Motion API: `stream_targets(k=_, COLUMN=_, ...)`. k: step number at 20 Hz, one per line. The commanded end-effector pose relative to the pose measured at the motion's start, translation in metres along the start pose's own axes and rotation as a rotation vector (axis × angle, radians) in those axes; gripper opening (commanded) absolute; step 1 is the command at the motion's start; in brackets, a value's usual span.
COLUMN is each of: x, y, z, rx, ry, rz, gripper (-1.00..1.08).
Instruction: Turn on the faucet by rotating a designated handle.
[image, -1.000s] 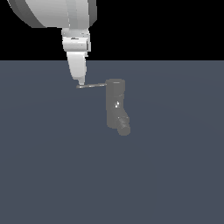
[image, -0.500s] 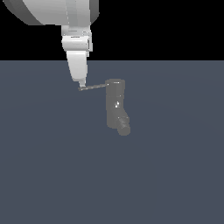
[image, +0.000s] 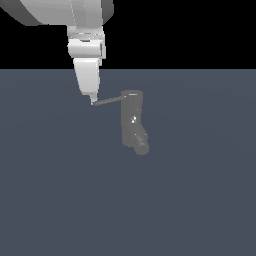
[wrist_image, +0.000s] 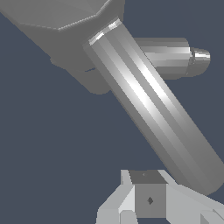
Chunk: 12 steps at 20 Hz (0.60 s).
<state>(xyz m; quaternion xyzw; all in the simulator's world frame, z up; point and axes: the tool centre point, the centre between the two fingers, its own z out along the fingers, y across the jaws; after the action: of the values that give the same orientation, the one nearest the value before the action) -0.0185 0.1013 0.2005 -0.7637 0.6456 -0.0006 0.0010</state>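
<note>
floor (image: 200, 200): flat slate-blue | backdrop (image: 200, 30): plain black | light: even

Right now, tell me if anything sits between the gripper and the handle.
Nothing visible does. In the exterior view the gripper is right at the free end of the handle, which sticks out from the top of the faucet. The wrist view shows the handle close above the fingertips, with other parts of the faucet behind it.

— Any writing on that faucet (image: 133, 121), a brand or a number?

— None I can read. Its grey body has only faint white specks, and the white gripper (image: 93, 101) is plain, no label or sign.
</note>
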Motion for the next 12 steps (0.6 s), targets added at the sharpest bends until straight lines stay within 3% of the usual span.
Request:
stream_targets(k=1, x=0.003, y=0.003, z=0.000, rx=0.000, ry=0.000, rz=0.000, gripper=-1.00)
stream_targets(k=12, x=0.030, y=0.031, z=0.000, rx=-0.001, ry=0.000, rz=0.000, gripper=-1.00)
